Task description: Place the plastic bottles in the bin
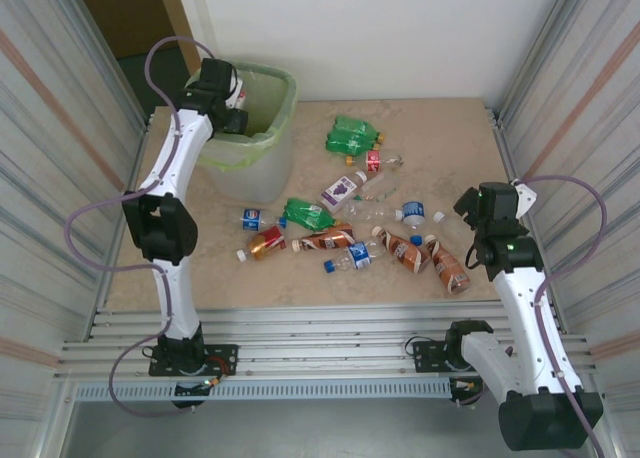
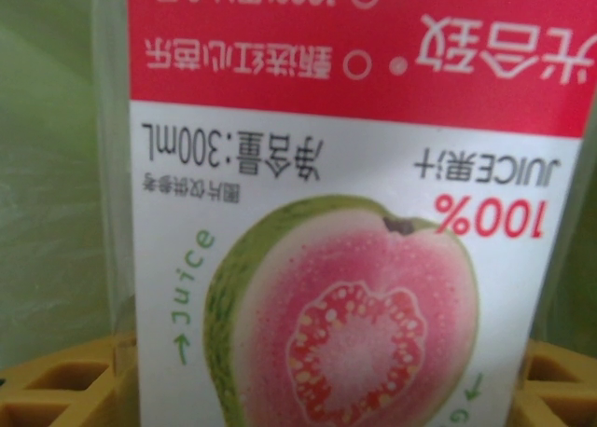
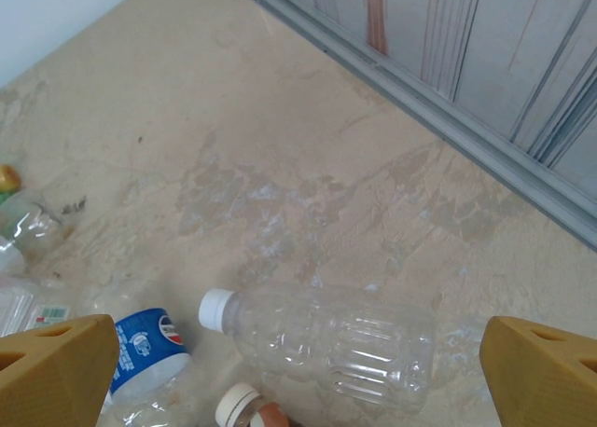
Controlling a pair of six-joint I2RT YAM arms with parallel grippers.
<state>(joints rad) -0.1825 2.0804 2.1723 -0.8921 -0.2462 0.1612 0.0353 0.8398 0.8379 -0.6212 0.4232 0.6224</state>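
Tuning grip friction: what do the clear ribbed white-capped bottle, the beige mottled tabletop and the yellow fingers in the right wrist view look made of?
The clear ribbed white-capped bottle: thin transparent plastic, glossy; the table shows through it.
The beige mottled tabletop: stone or stone-look laminate, matte; the veining alone can't settle which.
The yellow fingers: probably hard opaque plastic, matte, with recessed pockets.

Bright even light, soft shadows on table (image 1: 450,138), left wrist cam v. close, juice bottle (image 2: 354,213) blurred, right wrist sharp
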